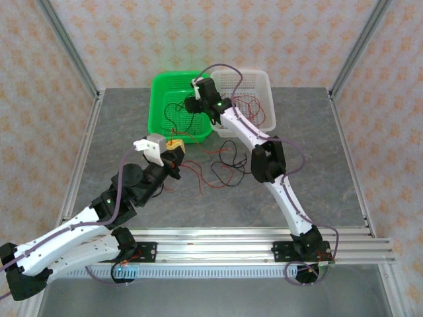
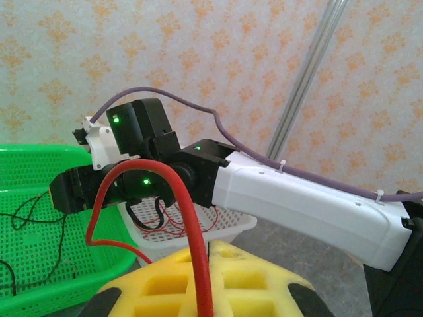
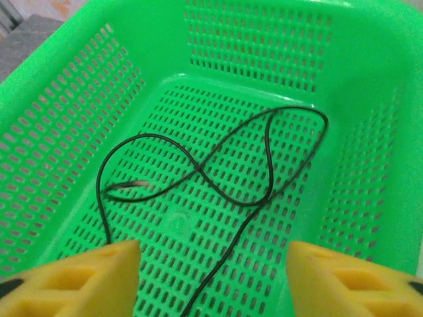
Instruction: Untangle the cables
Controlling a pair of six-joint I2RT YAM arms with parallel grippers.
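Observation:
My left gripper [image 1: 174, 146] hangs just in front of the green basket [image 1: 162, 92], its yellow pads shut on a red cable [image 2: 192, 224] that arches up out of them and off to the left. Over the green basket, my right gripper [image 1: 195, 105] is open; its pads [image 3: 73, 277] stand wide apart above a looping black cable [image 3: 269, 165] on the basket floor, touching nothing. A loose tangle of black and red cables [image 1: 223, 172] lies on the table between the arms. More red cables [image 1: 255, 105] lie in the white basket [image 1: 263, 79].
The two baskets stand side by side at the back middle of the grey table [image 1: 317, 172]. The right arm [image 2: 297, 205] crosses in front of the left wrist camera. An aluminium rail [image 1: 218, 247] runs along the near edge.

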